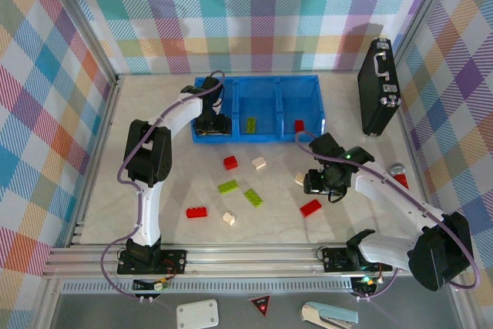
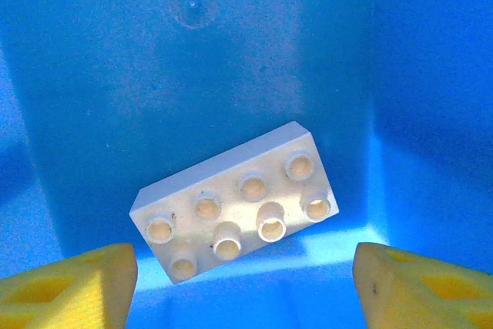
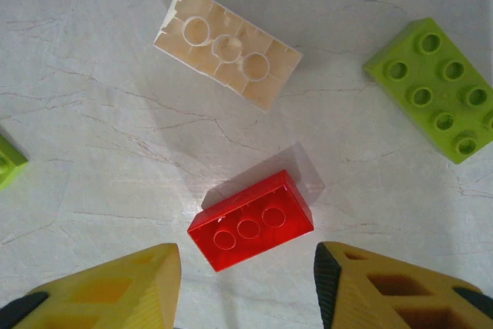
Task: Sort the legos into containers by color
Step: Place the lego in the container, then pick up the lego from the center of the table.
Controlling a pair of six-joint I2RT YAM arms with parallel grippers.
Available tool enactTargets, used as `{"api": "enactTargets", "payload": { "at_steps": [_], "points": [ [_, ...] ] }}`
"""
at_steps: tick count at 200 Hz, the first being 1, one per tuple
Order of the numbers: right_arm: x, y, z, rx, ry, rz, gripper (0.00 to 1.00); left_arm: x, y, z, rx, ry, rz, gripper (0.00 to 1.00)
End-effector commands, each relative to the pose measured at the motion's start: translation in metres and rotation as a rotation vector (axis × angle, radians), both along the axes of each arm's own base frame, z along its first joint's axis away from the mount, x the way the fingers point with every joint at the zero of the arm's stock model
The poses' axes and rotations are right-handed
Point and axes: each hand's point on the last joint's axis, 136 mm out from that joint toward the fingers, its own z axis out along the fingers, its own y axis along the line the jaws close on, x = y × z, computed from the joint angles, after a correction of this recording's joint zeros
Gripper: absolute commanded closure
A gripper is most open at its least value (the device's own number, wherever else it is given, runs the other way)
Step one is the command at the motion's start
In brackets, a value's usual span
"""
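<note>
From above, a long translucent blue plastic tray [image 1: 258, 78] with three compartments sits at the far side of the pale marbled surface [image 1: 154, 190]. Its middle compartment holds one lime green studded brick [image 1: 251, 123] and its right compartment one red brick [image 1: 299, 125]. Loose on the surface I count three red bricks [image 1: 230, 162], three lime green bricks [image 1: 228, 186] and three cream bricks [image 1: 259, 163]. The left pincer [image 1: 209, 122] reaches into the left compartment. The right pincer [image 1: 310, 182] hangs over the loose pieces.

At the left wrist, the pincer stands wide and empty. One cream eight-stud brick [image 2: 239, 202] lies studs-up on the compartment floor, clear of both tips. That drop looks done, so next comes lifting out.

At the right wrist, the pincer is parted and empty, with a translucent red brick [image 3: 250, 219] just ahead between its tips. An upturned cream brick [image 3: 227, 44] and a lime green eight-stud brick [image 3: 431, 90] lie beyond. It likely must descend, close on the red piece and carry it to the right compartment.
</note>
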Motion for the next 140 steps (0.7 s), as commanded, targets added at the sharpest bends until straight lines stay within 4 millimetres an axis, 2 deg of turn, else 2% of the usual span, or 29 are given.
{"api": "enactTargets", "payload": {
  "at_steps": [1, 42, 79, 140],
  "points": [
    [0.002, 0.001, 0.007, 0.002, -0.02, -0.009, 0.49, -0.002, 0.0, 0.035, -0.037, -0.037, 0.013, 0.27],
    [0.006, -0.001, 0.006, -0.012, -0.033, -0.02, 0.49, -0.015, 0.007, 0.069, -0.044, -0.094, 0.011, 0.27],
    [0.011, 0.0, 0.001, -0.014, -0.033, -0.048, 0.49, -0.037, 0.014, 0.099, -0.063, -0.141, 0.007, 0.27],
    [0.022, -0.006, -0.006, -0.046, -0.043, -0.177, 0.41, -0.081, 0.044, 0.126, -0.047, -0.168, -0.002, 0.26]
  ]
}}
